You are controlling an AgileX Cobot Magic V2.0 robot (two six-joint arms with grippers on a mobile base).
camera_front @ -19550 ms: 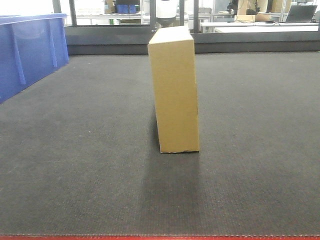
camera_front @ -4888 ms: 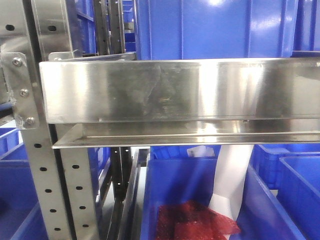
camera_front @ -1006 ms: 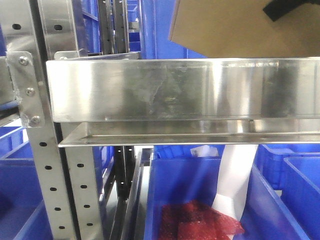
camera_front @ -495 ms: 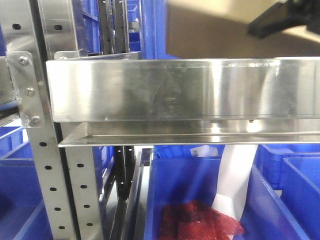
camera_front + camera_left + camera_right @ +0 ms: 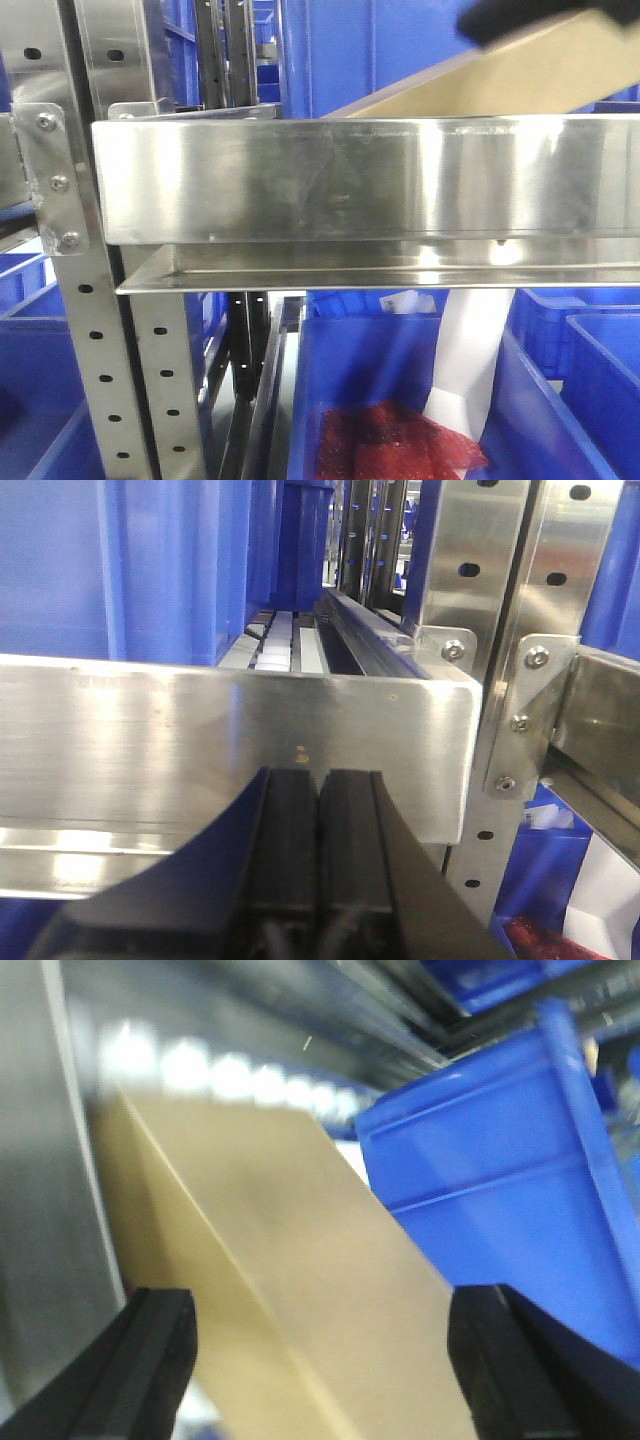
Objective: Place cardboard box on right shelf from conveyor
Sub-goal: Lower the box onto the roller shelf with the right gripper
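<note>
Half a second ago the cardboard box hung above the front rail of the right shelf; now it tilts, its low end behind the rail, so I judge placement is nearly done. The right gripper spans the box, fingers wide apart either side; the left gripper is closed, empty, in front of the rail. A blue bin crowds the box's far side.
</note>
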